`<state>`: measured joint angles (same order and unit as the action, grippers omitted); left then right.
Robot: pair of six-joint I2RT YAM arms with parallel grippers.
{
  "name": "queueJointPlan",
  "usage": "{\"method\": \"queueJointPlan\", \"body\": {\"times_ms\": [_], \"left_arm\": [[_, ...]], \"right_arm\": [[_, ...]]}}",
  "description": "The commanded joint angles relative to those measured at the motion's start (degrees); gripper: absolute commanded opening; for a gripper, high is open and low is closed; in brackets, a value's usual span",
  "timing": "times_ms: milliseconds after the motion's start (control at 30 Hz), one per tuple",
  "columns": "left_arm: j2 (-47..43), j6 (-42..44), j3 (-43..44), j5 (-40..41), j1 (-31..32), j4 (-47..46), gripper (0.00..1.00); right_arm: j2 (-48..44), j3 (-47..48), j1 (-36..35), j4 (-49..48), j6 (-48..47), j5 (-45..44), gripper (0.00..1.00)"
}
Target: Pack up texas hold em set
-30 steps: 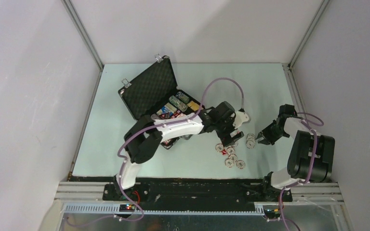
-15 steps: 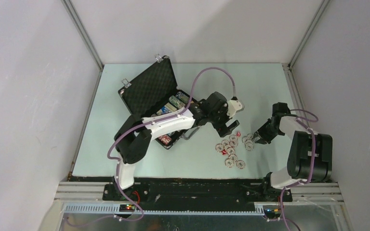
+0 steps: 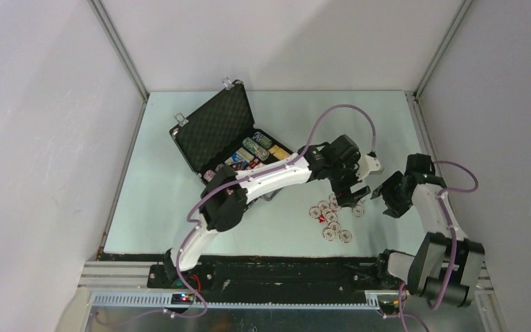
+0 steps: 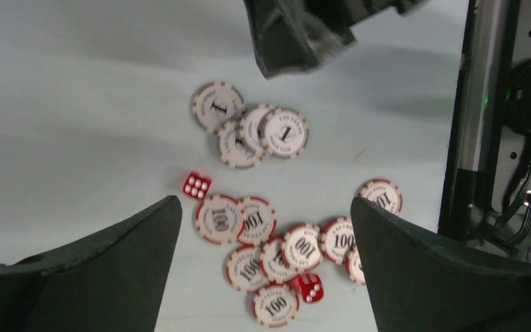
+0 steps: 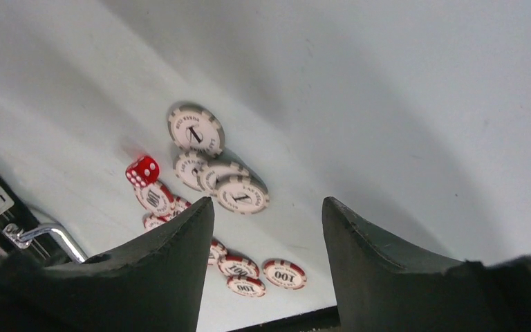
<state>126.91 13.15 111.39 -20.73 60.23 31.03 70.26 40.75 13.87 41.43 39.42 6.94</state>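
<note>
Left wrist view: your left claw, wide and empty, hovers over loose poker chips right of the case. Likely gathering chips; next, move back left toward the case.

I see the pale table carrying the open black case at its far left. Nearer, to the right, lies a loose scatter: grey-rimmed "1" chips, red-rimmed "100" chips and two red dice.
</note>
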Motion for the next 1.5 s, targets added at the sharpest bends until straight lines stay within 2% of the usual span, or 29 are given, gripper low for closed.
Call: {"method": "queueJointPlan", "body": {"times_ms": [0, 167, 300, 467, 567, 600, 733, 833, 1000, 1100, 1167, 1333, 1467], "left_arm": [[6.0, 4.2, 10.7, -6.5, -0.4, 10.4, 1.0], [13.3, 0.2, 21.2, -4.4, -0.4, 15.7, 1.0], [14.5, -3.8, 21.6, -3.4, -0.4, 15.2, 0.98], [15.2, -6.6, 21.1, -5.2, -0.5, 12.4, 0.97], [15.2, -8.2, 20.8, -6.1, -1.0, 9.9, 0.97], [14.5, -8.9, 20.2, -6.7, -1.2, 9.3, 0.97], [6.6, -10.0, 9.5, -3.8, -1.9, 0.5, 0.97], [0.2, -11.3, 0.4, 0.6, -2.3, -6.0, 0.98], [-6.0, -18.7, -9.9, 3.7, -4.2, -13.8, 0.95], [-13.9, -23.0, -19.2, 5.8, -5.6, -20.6, 0.95], [-19.0, -27.3, -26.2, 6.1, -7.2, -25.5, 0.95], [-32.8, -30.8, -42.4, 9.2, -10.0, -32.6, 0.96], [-39.9, -30.9, -49.7, 11.1, -11.4, -32.2, 0.96]], "right_arm": [[-6.9, -1.7, 1.8, 3.2, 0.4, 1.2, 0.62], [-13.7, -2.2, 3.4, 4.5, 0.3, 1.7, 0.64], [-17.0, -4.7, 3.5, 3.6, -0.2, 3.5, 0.69], [-20.3, -8.7, 3.4, 2.4, 1.4, 5.8, 0.57], [-20.3, -10.4, 3.4, 0.8, 2.5, 5.2, 0.58], [-19.2, -10.6, 3.4, 0.3, 2.5, 5.1, 0.61], [-12.8, -7.8, 3.4, -3.0, 0.2, 4.7, 0.73], [-7.8, -4.2, 1.7, -4.3, -2.0, 1.4, 0.75], [1.4, 2.7, -3.6, -4.8, -2.2, -5.4, 0.61], [5.8, 5.9, -4.9, -6.0, -2.8, -6.7, 0.52], [8.1, 7.1, -5.2, -6.9, -4.1, -6.6, 0.5], [14.3, 9.7, -7.8, -8.0, -4.9, -10.0, 0.49], [19.2, 12.0, -11.0, -7.4, -5.1, -11.7, 0.49]]}}
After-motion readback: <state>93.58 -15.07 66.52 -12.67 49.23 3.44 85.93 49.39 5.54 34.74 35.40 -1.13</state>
